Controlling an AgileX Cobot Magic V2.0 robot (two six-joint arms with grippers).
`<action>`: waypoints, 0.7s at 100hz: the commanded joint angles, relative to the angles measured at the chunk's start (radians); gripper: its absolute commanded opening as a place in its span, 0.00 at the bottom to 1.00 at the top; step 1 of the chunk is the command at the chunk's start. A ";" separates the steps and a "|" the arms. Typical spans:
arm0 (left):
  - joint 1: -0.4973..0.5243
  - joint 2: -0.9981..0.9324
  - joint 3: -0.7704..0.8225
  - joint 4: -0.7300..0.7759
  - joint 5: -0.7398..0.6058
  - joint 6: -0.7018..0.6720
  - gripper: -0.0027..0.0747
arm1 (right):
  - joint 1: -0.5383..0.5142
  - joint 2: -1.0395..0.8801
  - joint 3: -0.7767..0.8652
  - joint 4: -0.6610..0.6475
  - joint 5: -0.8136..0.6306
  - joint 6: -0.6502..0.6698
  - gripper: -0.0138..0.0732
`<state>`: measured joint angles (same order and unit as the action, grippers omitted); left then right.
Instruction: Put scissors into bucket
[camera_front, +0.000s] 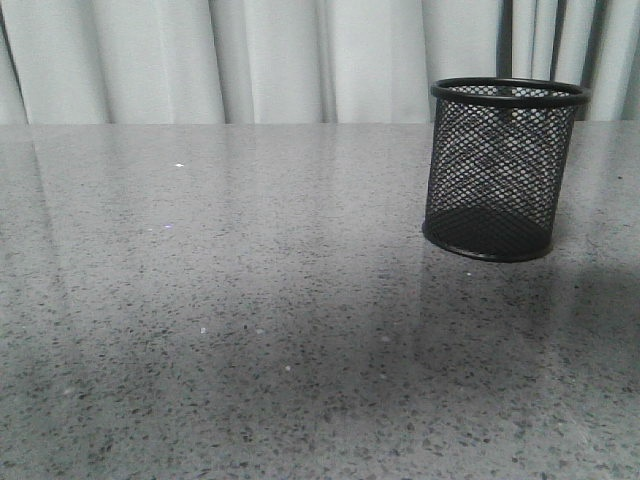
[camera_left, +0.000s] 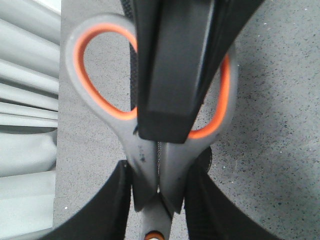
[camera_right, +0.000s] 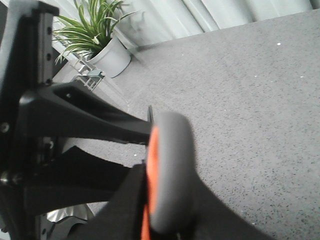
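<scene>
The scissors (camera_left: 145, 160), grey-handled with orange inside the loops, hang above the table. My left gripper (camera_left: 160, 175) is shut on their shank, just below the loops. My right gripper (camera_right: 170, 200) is shut on one grey handle loop (camera_right: 172, 170). One of its black fingers (camera_left: 170, 70) crosses the loops in the left wrist view. The blades are hidden. The bucket (camera_front: 500, 170), a black wire-mesh cup, stands upright at the right of the table in the front view, with nothing seen through its mesh. That view shows neither gripper nor the scissors.
The speckled grey tabletop (camera_front: 250, 300) runs back to pale curtains (camera_front: 250, 60). A potted green plant (camera_right: 100, 30) stands on the table near its back edge in the right wrist view. The left arm's black frame (camera_right: 75, 115) sits close beside the right gripper.
</scene>
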<state>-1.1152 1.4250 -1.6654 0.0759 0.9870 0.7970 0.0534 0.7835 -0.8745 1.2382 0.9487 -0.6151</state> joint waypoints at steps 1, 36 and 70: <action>-0.009 -0.033 -0.030 0.002 -0.077 -0.013 0.02 | 0.000 0.003 -0.029 0.037 -0.023 -0.026 0.11; -0.005 -0.033 -0.030 0.063 -0.080 -0.061 0.57 | 0.000 0.003 -0.029 0.007 -0.036 -0.032 0.09; 0.194 -0.083 -0.067 0.239 -0.075 -0.234 0.58 | 0.000 0.008 -0.042 -0.214 -0.155 -0.004 0.11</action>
<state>-0.9913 1.4012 -1.6939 0.2946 0.9800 0.5875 0.0554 0.7835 -0.8745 1.0315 0.8710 -0.6263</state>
